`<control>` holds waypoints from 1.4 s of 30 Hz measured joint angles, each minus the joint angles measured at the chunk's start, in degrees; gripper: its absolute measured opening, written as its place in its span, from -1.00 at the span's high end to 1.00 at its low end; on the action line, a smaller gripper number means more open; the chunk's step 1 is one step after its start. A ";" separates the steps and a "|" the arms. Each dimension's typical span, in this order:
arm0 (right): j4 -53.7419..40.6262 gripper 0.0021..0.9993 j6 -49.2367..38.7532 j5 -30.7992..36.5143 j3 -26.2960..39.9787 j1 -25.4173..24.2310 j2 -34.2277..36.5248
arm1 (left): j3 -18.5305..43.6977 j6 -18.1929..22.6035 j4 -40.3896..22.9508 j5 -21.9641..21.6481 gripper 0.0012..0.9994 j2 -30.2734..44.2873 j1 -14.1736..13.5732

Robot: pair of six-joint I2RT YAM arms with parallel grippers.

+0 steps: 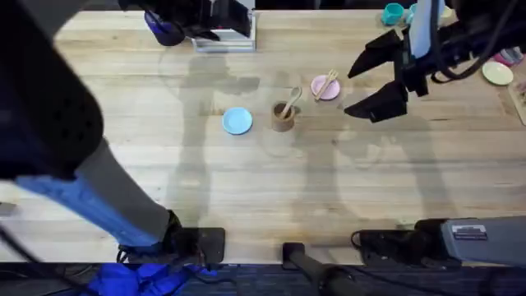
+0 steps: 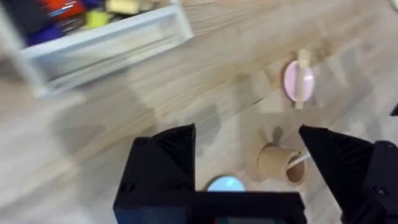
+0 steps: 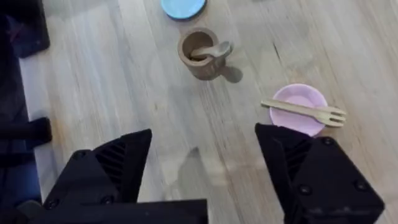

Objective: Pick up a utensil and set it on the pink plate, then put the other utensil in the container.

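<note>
**Hovering empty with both utensils placed**

Hanging clear of the table, your right gripper [image 3: 202, 171] has its black fingers spread wide and nothing between them. In the overhead view it sits just off the pink plate [image 1: 326, 89], on the side away from the container [image 1: 283, 117]. Your left gripper [image 2: 249, 165] is spread as well, carrying nothing, held high near the white tray.

Work outward from the container, your landmark. The spoon [image 3: 210, 51] stands in it, bowl end poking over the rim and leaning against the wall. Just beside the container lies the pink plate, with the fork [image 3: 305, 111] laid across it, tines hanging past one edge and handle past the other. On the container's opposite side sits the light blue plate [image 1: 237, 122], bare. Farther off, a white tray [image 2: 106, 46] holds bright odds and ends.

By the look of it, both placements are done.

If you need to regrasp, expect both utensils to be light, stiff and thin wood, a bit slick against hard fingers. Take the fork mid-handle, where it bridges the plate rim and leaves room under it. Take the spoon at the exposed bowl end and lift straight up, since the cup looks light enough to tip or drag along.
</note>
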 joint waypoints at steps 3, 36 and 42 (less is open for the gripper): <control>0.20 -0.99 2.17 0.57 0.00 0.00 0.00 | 0.00 -2.59 -1.89 -5.95 -0.99 -4.56 -0.04; 7.58 -1.00 46.44 27.04 0.87 0.00 -15.76 | -0.01 -10.46 -21.63 -29.65 -0.99 -30.31 -0.04; 7.61 -1.00 47.65 27.05 0.87 0.00 -15.76 | -3.94 -11.07 -18.83 -31.72 -0.99 -36.89 -0.04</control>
